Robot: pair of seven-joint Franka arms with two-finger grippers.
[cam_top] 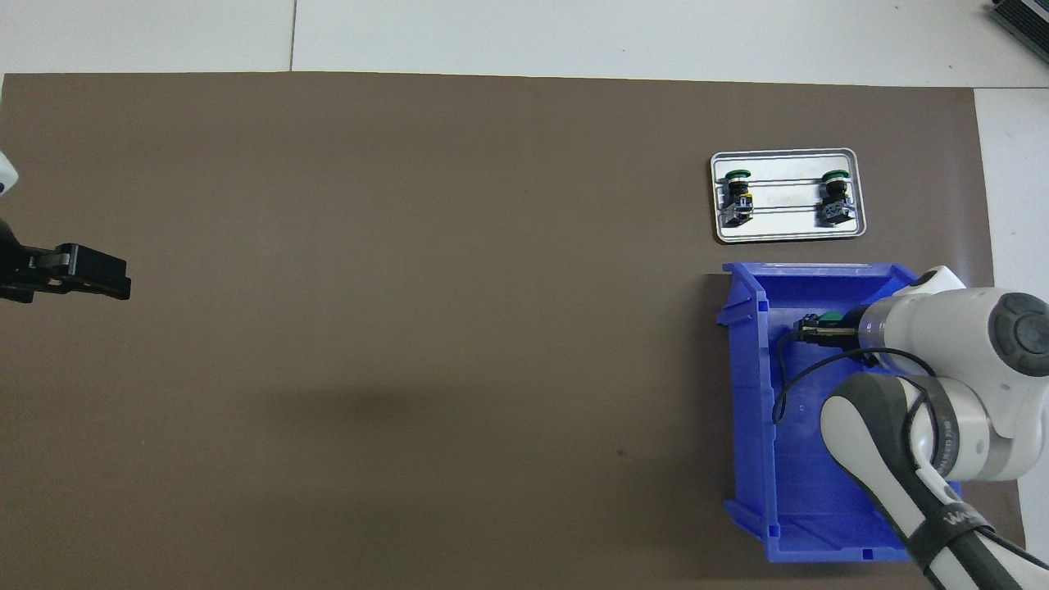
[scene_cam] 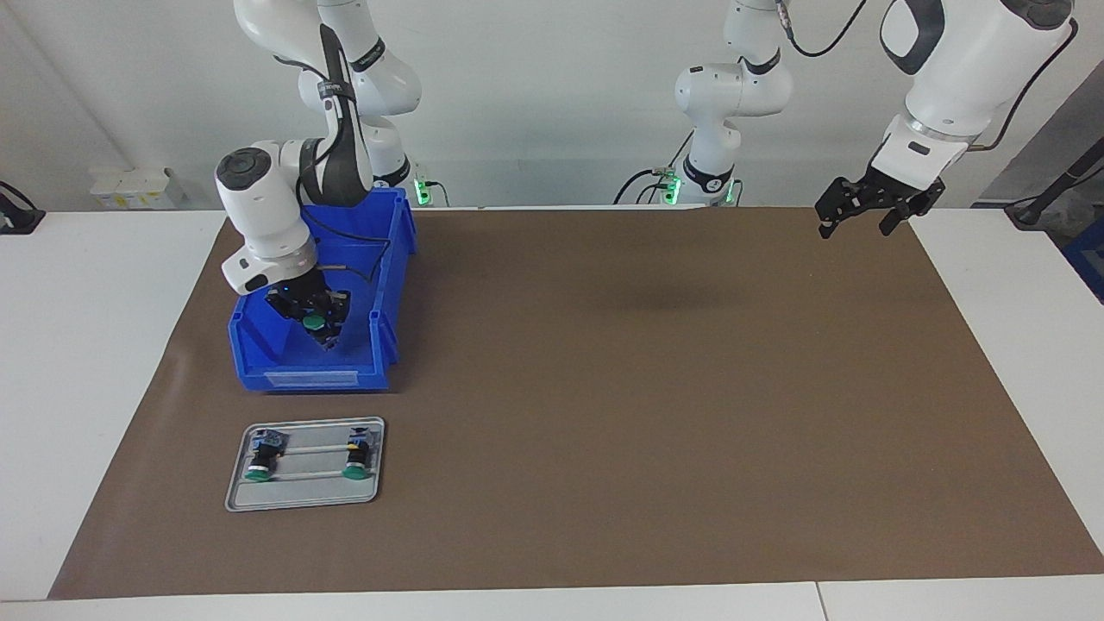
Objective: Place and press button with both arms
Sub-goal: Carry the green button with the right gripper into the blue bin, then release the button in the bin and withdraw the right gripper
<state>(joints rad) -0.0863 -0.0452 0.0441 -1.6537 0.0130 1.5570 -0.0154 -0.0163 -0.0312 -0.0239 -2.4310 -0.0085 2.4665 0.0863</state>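
Observation:
My right gripper point(scene_cam: 316, 326) reaches down into the blue bin point(scene_cam: 310, 376) at the right arm's end of the table. It is shut on a button with a round green cap point(scene_cam: 313, 323). In the overhead view the right gripper point(cam_top: 818, 328) shows inside the bin point(cam_top: 750, 410) with the green cap point(cam_top: 830, 316) at its tip. My left gripper point(scene_cam: 856, 226) hangs open and empty in the air over the mat's edge at the left arm's end. It also shows in the overhead view point(cam_top: 102, 277).
A grey metal tray point(scene_cam: 304, 498) lies on the brown mat, farther from the robots than the bin. It holds two green-capped buttons point(scene_cam: 261, 457), one with a yellow mark point(scene_cam: 356, 448). The tray point(cam_top: 787, 233) also shows in the overhead view.

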